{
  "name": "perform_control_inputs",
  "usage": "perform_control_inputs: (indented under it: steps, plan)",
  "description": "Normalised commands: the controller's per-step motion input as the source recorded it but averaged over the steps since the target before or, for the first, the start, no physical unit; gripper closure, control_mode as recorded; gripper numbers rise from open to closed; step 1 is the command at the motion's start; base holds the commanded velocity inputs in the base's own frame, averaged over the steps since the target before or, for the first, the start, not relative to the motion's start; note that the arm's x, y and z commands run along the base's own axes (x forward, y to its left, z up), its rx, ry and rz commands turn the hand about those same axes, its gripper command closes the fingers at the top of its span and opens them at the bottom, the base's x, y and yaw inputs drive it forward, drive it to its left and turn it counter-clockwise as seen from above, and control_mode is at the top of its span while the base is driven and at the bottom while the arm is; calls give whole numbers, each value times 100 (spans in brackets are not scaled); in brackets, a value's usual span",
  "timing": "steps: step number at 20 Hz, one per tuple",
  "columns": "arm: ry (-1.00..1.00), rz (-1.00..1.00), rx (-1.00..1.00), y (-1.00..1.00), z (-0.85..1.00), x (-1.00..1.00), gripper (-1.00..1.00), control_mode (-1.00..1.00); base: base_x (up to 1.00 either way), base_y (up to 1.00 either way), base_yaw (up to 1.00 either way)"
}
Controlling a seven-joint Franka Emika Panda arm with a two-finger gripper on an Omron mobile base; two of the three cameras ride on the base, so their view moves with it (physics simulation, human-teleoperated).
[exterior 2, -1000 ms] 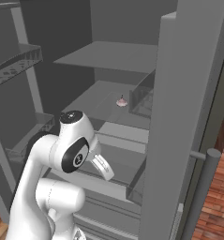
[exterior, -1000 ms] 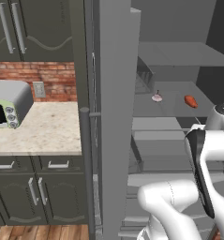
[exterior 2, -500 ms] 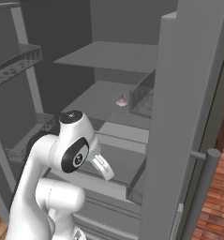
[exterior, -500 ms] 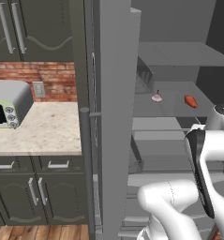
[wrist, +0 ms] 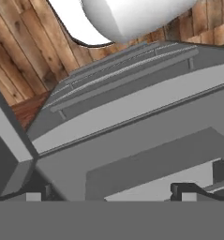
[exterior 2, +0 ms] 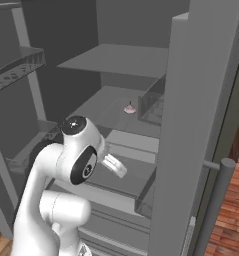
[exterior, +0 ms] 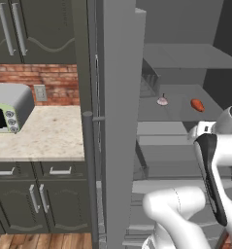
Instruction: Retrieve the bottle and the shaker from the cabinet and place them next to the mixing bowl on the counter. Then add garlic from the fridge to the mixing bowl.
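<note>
Fridge (exterior: 120, 121) is open in front of me, door swung to my left. The garlic (exterior: 162, 100) sits on the middle shelf (exterior 2: 108, 107), pale pinkish bulb with a stem, at about 1 o'clock from the frame centre in the left base view. In the right base view the garlic (exterior 2: 130, 108) is at about 12 o'clock, just beside a wire basket (exterior 2: 153, 106).

My gripper (wrist: 127, 194) is released, jaws spread wide, nothing between them. It points down at the lower drawers (wrist: 132, 140) and the wood floor (wrist: 24, 51), not at the shelf.

Risks from here, as I judge them:
- The wrist has to swing up and in. The elbow is near the drawer fronts and could clip them or the shelf edge.
- An orange-red vegetable (exterior: 197, 105) lies on the same shelf, toward 3 o'clock from the garlic, apart from it. Wrong target is possible if I come in from the right.
- The bulb is small and round; an off-centre closure could roll it against the basket or back out of reach.
- The bench (exterior: 44, 138) with the toaster oven (exterior: 8, 113) is behind the door, so the door blocks a direct carry-out.
</note>
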Motion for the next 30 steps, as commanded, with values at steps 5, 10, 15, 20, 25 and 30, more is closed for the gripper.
perform_control_inputs:
  steps: [5,10,15,20,25,30]
  plan:
    - [-38,12,-20,12,4,50,-100,-100,0,0,0]
    - [-44,13,-18,15,-3,19,-100,-100,0,0,0]
    - [-35,13,-13,2,-1,37,-100,-100,0,0,0]
    - [7,5,-4,9,-1,79,-100,-100,0,0,0]
    - [25,0,0,0,0,70,-100,-100,0,0,0]
    - [5,0,0,0,0,47,-100,-100,0,0,0]
